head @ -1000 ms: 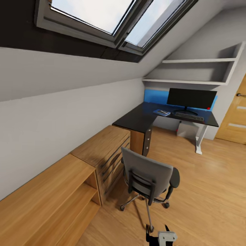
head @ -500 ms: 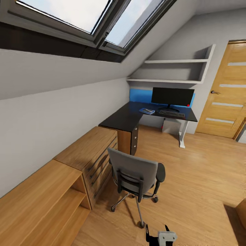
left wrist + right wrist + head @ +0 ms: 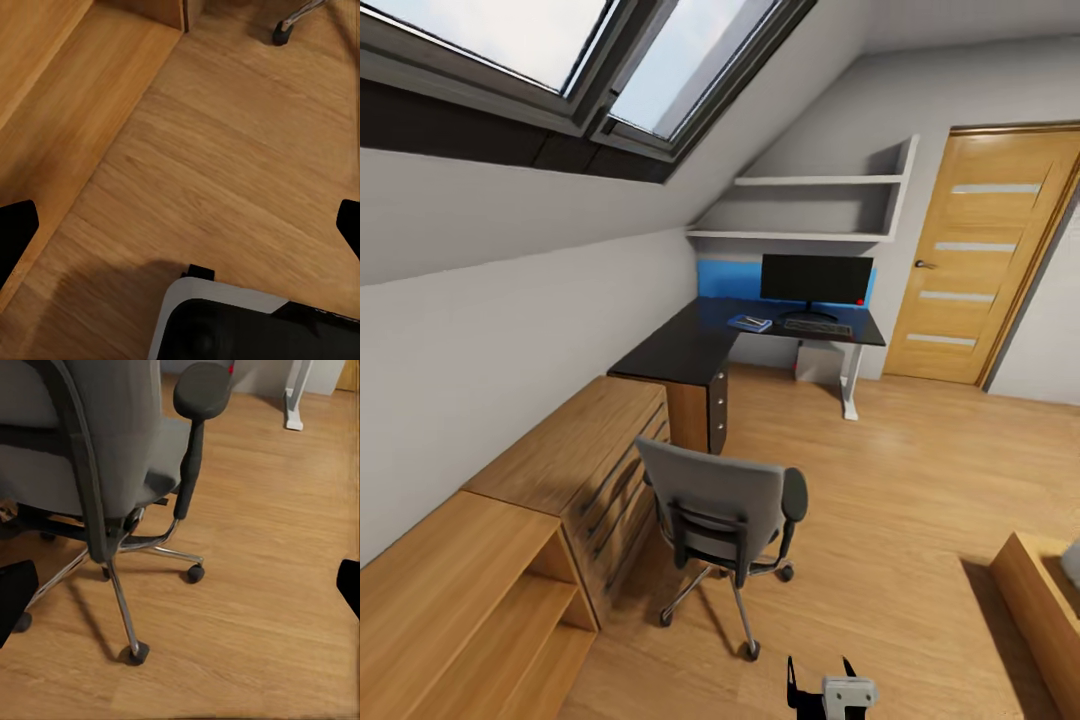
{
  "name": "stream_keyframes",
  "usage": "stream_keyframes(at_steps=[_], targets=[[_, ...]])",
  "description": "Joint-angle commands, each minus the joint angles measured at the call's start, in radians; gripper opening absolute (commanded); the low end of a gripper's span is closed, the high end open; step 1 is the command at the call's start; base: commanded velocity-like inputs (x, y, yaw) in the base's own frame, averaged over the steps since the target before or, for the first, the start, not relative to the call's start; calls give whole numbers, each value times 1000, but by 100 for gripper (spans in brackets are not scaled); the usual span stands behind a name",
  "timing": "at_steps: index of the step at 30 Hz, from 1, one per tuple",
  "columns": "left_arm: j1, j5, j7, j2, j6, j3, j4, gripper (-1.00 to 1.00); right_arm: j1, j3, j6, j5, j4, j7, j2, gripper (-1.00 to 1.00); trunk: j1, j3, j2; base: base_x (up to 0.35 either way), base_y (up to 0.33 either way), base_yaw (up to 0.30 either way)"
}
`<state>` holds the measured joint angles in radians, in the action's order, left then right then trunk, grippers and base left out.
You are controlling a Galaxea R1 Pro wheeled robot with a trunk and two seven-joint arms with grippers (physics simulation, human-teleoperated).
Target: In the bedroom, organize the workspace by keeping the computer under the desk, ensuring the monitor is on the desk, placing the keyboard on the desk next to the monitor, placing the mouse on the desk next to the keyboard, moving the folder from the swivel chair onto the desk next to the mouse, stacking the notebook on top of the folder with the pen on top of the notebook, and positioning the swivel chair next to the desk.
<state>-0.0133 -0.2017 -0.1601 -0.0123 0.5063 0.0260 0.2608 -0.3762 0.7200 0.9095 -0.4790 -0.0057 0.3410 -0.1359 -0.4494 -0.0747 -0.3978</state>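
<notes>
The grey swivel chair [image 3: 722,510] stands on the wood floor with its back to me, so its seat is hidden. Beyond it, the black L-shaped desk [image 3: 680,350] runs into the far corner. On the desk are the monitor [image 3: 816,279], the keyboard [image 3: 817,326] in front of it, and a small blue flat item [image 3: 749,322] to the keyboard's left. A pale box, the computer [image 3: 820,365], sits under the desk. My right gripper [image 3: 180,589] is open behind the chair [image 3: 112,442]. My left gripper [image 3: 180,229] is open over bare floor.
A low light-wood cabinet [image 3: 560,470] lines the left wall under the sloped ceiling. A wooden door [image 3: 970,260] is at the far right, and wall shelves [image 3: 810,205] hang above the desk. A wooden furniture edge [image 3: 1040,600] sits at lower right. Open floor lies between chair and desk.
The camera has swung right and drawn back: desk and chair sit further left and smaller, and the door and a wooden edge have come into view. Nothing itself moved.
</notes>
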Motion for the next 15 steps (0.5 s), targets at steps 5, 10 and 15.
stream_keyframes(at_steps=[5, 10, 15], targets=[[-1, -5, -2, 0, 3, 3, 0, 100, -1, 9, 2, -4, 1, 6, -1, 100, -1, -2, -2, 0, 276, -255], [-1, -5, -2, 0, 3, 3, 0, 100, -1, 9, 2, -3, 1, 6, 0, 100, -1, -2, -2, 0, 318, -85], [-1, -5, -2, 0, 3, 3, 0, 100, -1, 10, 2, -3, 1, 6, -1, 100, -1, -2, -2, 0, 325, -15]])
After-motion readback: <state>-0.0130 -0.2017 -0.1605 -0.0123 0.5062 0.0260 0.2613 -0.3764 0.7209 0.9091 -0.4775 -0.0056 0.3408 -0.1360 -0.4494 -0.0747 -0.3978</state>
